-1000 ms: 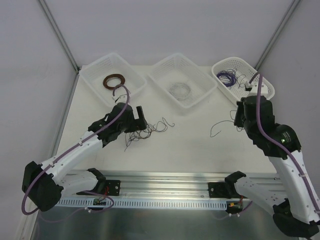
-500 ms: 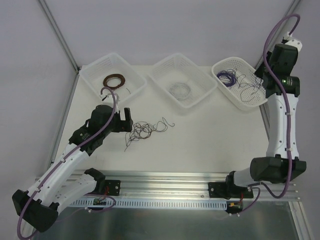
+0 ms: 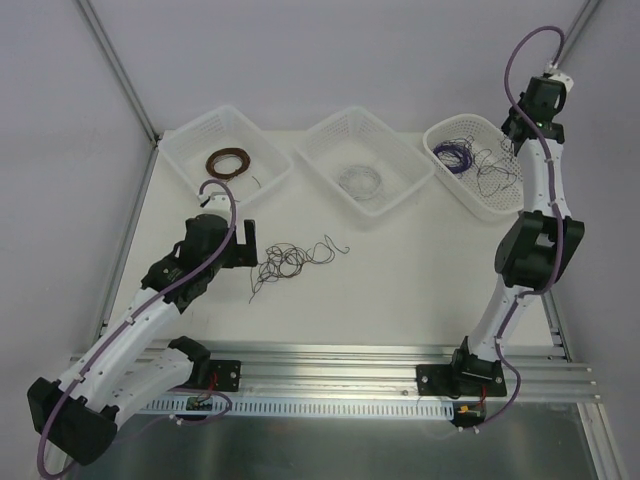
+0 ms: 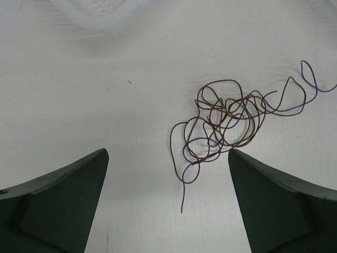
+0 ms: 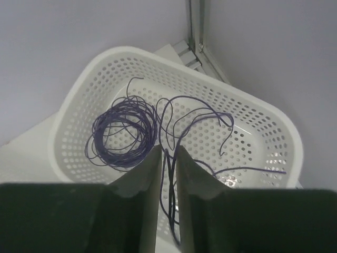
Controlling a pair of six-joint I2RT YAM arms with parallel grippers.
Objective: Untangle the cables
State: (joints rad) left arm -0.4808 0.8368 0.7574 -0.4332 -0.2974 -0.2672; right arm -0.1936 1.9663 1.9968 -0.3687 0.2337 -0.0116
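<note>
The left gripper (image 4: 167, 158) hovers over the table (image 4: 79, 95), jaws wide apart. The cables (image 4: 226, 124), a brown-and-purple clump, lie just ahead of the gap, toward its right finger. Farther back, the right gripper (image 5: 168, 153) hangs above the right basket (image 5: 59, 126), jaws almost together. Whether they pinch the loose purple strand (image 5: 195, 100) cannot be told.

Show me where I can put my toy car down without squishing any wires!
Best spot: the bare table in front of the middle basket and right basket, between the tangled cables and the right arm. It's crowded around the cables, with the open left gripper right beside them, and every basket holds wire.
</note>
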